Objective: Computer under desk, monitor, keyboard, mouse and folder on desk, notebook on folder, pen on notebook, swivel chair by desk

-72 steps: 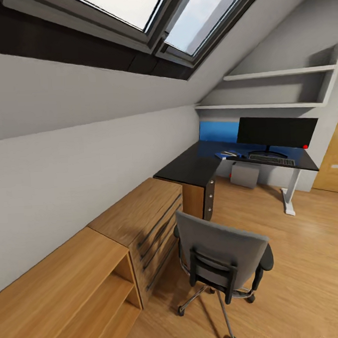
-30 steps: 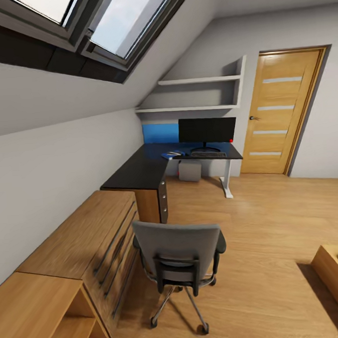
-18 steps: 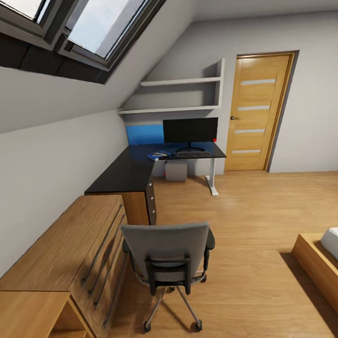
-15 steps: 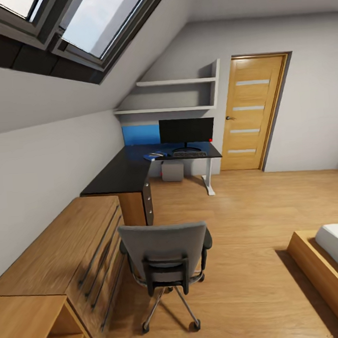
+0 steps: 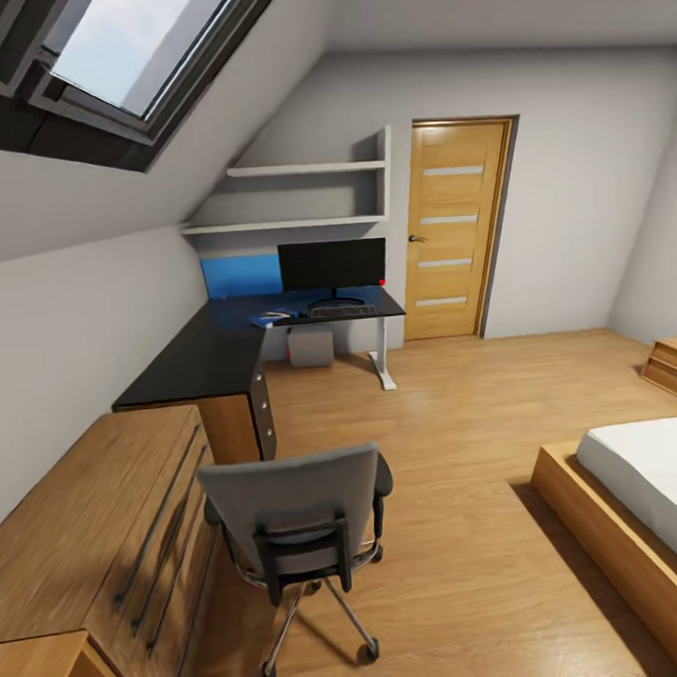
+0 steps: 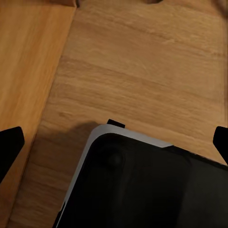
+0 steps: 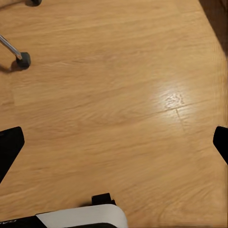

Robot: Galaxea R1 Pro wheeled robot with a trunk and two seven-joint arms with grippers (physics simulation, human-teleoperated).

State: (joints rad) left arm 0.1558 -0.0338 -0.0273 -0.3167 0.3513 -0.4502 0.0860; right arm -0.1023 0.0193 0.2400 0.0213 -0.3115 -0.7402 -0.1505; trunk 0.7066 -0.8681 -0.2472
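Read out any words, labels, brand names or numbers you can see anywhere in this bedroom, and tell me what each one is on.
None can be read.
The monitor screen is black and blank.
The keyboard is too small to make out any key markings.
The door and swivel chair back show no lettering.

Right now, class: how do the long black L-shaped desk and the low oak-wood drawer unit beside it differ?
The black L-shaped desk is dark-topped and stands taller; the oak-wood drawer unit is light wood and lower. The desk carries a black monitor; the unit's top looks bare. Both line the same wall.
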